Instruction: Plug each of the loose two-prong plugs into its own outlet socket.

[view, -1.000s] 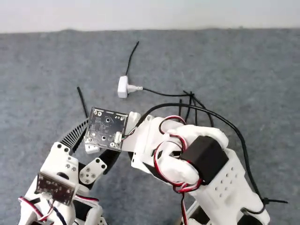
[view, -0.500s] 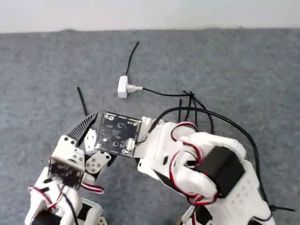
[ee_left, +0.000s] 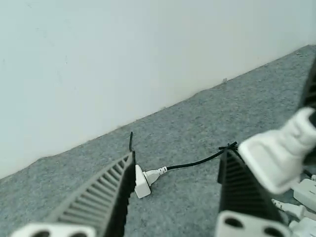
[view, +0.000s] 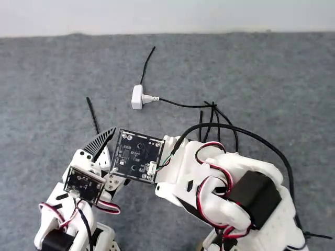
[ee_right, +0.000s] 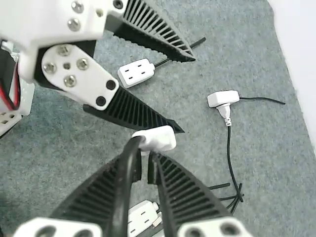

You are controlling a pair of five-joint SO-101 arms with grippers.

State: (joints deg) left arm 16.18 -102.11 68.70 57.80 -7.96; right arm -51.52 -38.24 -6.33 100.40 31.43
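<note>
The right end effector (ee_right: 147, 157) pinches a plug (ee_right: 157, 138) just beside the wide-spread left end effector (ee_right: 187, 95), which holds nothing between its fingers; bumping one could twist the plug askew.

Both arms rise from the near edge of the table (view: 277, 73), the left gripper (ee_left: 177, 165) held low with its two black fingers spread wide apart and the right gripper (ee_right: 146, 157) angled in just beside it, its fingers pinched onto a white plug (ee_right: 157, 139).
</note>
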